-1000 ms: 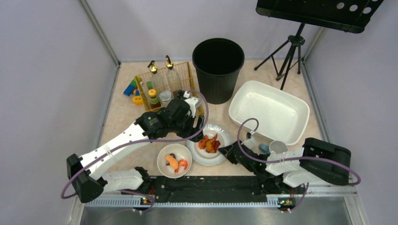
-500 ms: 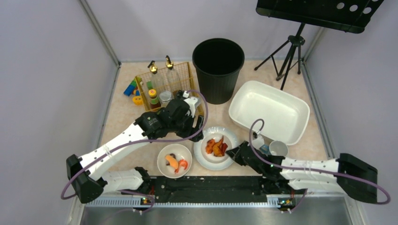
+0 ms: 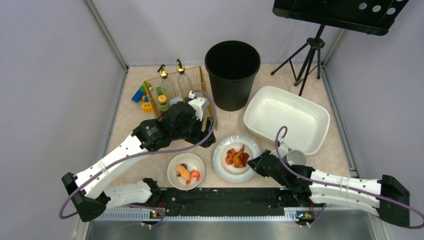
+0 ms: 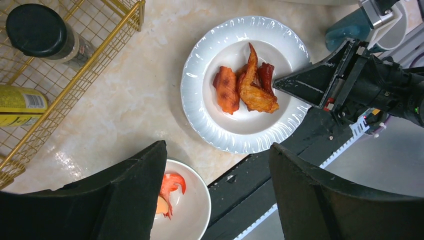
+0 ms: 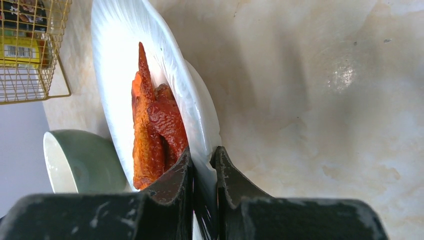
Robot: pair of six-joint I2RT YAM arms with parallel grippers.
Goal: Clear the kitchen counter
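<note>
The worktop (image 3: 131, 125) is stretching out in front of both arms and carrying everything. The black bin (image 3: 232, 75) is standing at the back. The white tub (image 3: 286, 119) is lying to the bin's right. The plate (image 3: 219, 159) of chicken (image 3: 237, 157) is sitting near the front, close to the tub. The right tool (image 3: 256, 164) is pinching the plate's right rim, closed almost all the way. The left tool (image 4: 217, 147) is hanging wide open above, holding nothing. I think the plate is going back and right to the tub, and the right arm is nearer.
</note>
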